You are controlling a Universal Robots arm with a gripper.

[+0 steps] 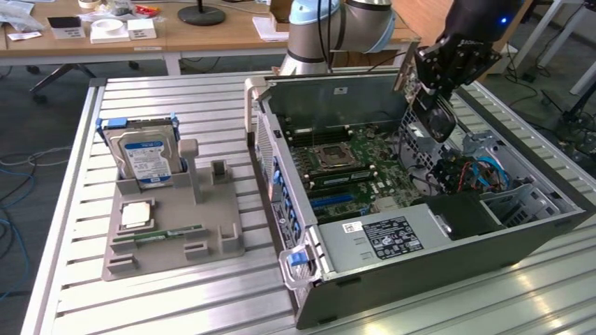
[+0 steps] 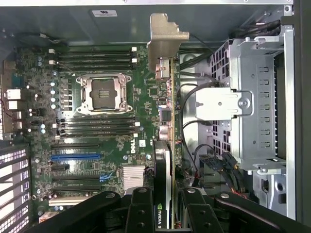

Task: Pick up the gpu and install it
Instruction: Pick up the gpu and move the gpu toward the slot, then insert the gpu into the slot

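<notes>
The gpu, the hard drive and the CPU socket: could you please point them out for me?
gpu (image 1: 434, 117), exterior view, on its black cooler shroud.
hard drive (image 1: 147, 155), exterior view, on its blue label.
CPU socket (image 2: 103, 93), wrist view, on its open middle.

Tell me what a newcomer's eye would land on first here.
The open computer case lies on its side, motherboard exposed, mid-frame in the exterior view. The gripper holds the gpu above it. On the exterior view's left, a hard drive stands upright in a gray holder.
</notes>
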